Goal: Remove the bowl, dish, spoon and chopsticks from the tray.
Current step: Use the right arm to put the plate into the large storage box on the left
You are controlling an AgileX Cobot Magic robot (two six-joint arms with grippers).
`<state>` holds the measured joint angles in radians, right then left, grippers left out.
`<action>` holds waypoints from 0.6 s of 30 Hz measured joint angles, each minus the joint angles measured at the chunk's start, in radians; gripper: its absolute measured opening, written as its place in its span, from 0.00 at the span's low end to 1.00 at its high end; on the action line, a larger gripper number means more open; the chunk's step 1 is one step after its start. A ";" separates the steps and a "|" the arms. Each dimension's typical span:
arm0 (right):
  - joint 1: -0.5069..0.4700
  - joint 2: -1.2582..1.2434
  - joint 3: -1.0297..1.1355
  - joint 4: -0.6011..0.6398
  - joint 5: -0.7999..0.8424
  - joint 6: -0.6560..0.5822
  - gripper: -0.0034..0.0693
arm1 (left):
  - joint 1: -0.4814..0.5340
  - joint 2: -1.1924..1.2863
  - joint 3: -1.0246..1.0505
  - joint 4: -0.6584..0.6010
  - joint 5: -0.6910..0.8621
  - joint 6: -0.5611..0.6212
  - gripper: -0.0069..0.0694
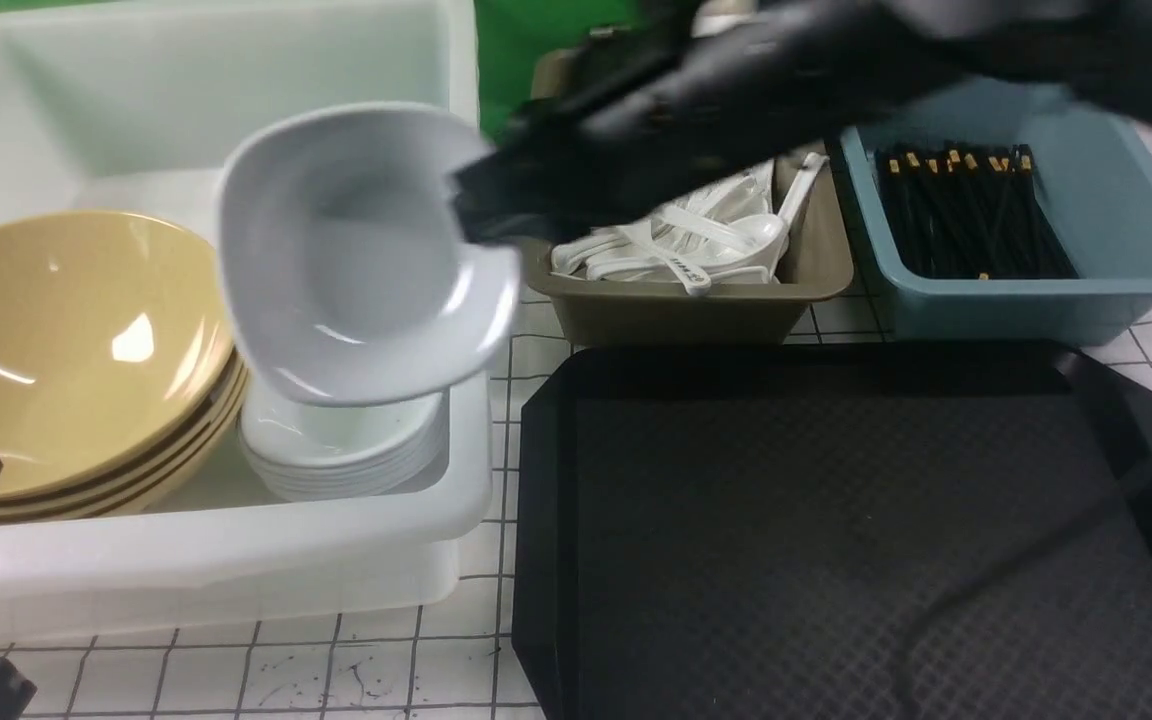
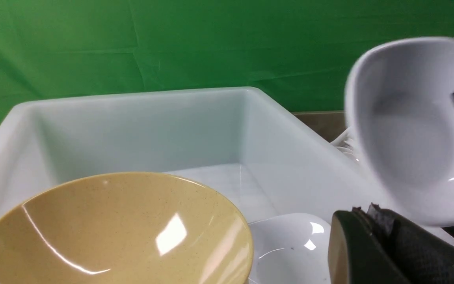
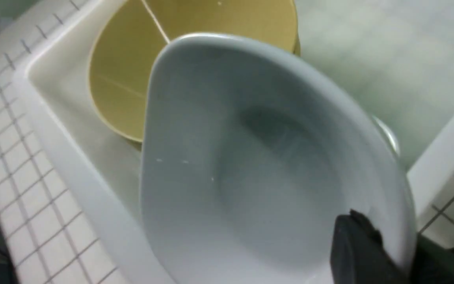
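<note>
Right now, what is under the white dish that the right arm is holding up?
A stack of white dishes stands in the white tub under the held dish. It covers their far part.

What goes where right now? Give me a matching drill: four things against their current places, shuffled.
1. small white squarish dish
2. stacked mustard-yellow round bowls
3. long black chopsticks
4. white soup spoons

A. in the blue tub
B. in the olive tub
C. tilted in the right pincer, above the white bin
D. resting inside the white bin

Pairs: 1-C, 2-D, 3-A, 4-B
</note>
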<state>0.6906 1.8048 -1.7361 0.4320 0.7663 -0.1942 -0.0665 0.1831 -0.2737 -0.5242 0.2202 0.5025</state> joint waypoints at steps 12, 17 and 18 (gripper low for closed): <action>0.091 0.448 -0.542 -0.368 0.289 0.320 0.29 | 0.000 0.000 0.001 0.000 0.000 0.000 0.08; 0.100 0.444 -0.614 -0.367 0.375 0.264 0.53 | 0.000 0.000 0.001 0.000 -0.003 0.000 0.08; 0.101 0.421 -0.636 -0.381 0.427 0.220 0.57 | 0.000 0.000 0.001 0.000 -0.004 0.000 0.08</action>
<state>0.7916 2.2256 -2.3717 0.0514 1.1935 0.0255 -0.0665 0.1831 -0.2730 -0.5242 0.2164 0.5025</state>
